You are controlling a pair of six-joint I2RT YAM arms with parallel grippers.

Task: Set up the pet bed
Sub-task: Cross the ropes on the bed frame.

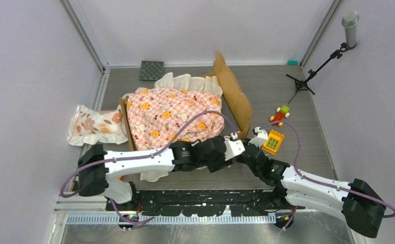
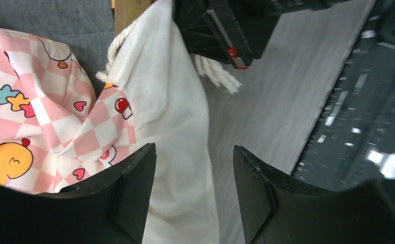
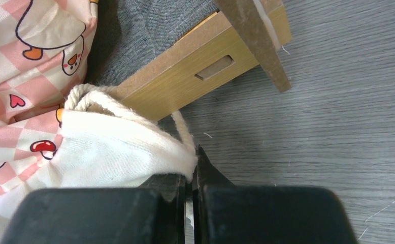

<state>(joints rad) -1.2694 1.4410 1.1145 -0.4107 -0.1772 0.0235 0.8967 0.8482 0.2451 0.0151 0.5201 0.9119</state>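
The pet bed (image 1: 234, 94) is a tan wooden frame with a wavy headboard, lying mid-table; its grey mattress (image 3: 155, 25) and frame rail (image 3: 210, 66) show in the right wrist view. A pink-checkered sheet (image 1: 170, 114) with a white ruffle (image 2: 170, 127) covers it. My left gripper (image 2: 194, 162) is open at the bed's near right corner (image 1: 239, 144), hovering above the ruffle, not yet around it. My right gripper (image 3: 193, 168) is shut on the ruffle's edge (image 3: 129, 152) beside the frame, and is near the left gripper there (image 1: 251, 144).
A floral pillow (image 1: 96, 124) lies left of the bed. A yellow toy block (image 1: 273, 142) and a red-green toy (image 1: 281, 114) sit right of the headboard. A dark square pad (image 1: 151, 70) is at the back, a microphone stand (image 1: 332, 51) at the far right.
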